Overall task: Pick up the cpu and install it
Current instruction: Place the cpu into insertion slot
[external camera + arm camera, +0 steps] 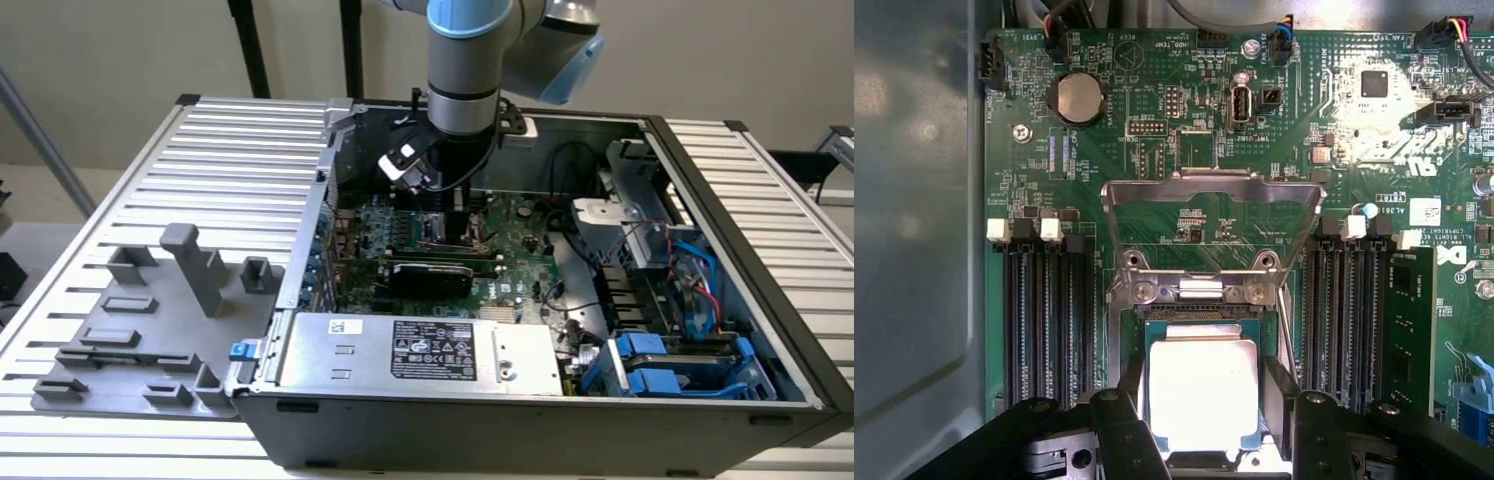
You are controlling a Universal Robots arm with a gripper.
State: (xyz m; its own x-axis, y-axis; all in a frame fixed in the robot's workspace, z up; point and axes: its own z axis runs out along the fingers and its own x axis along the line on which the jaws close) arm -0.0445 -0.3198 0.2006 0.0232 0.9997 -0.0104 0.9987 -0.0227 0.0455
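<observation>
Looking down the wrist view, I have the gripper (1204, 365) over the socket (1199, 292), its fingers (1279, 392) closed against two opposite edges of the cpu (1204, 400), so I read it as clamped on the chip. The cpu's dull silver top faces the camera and looks level. It lies within the socket's metal surround, between the two banks of memory slots (1044, 310). I cannot tell whether it is already resting in the socket or hanging just above it.

The load frame (1211, 195) is swung open and lies back over the motherboard (1184, 130), apart from the chip, so I judge nothing blocks the way down.

In the exterior view, the arm reaches into the open computer case (534, 435), with the gripper (447, 210) at about twelve o'clock from the grey power supply box (414, 350), which is at about seven to eight o'clock in the case.

As I see it, the step in hand is seating the chip. To do it well, I would hold the chip flat, square its edges to the socket opening, and come straight down with no sideways slide, since the contacts underneath would bend easily. I would use light pressure only. A tilted corner is the main risk.
</observation>
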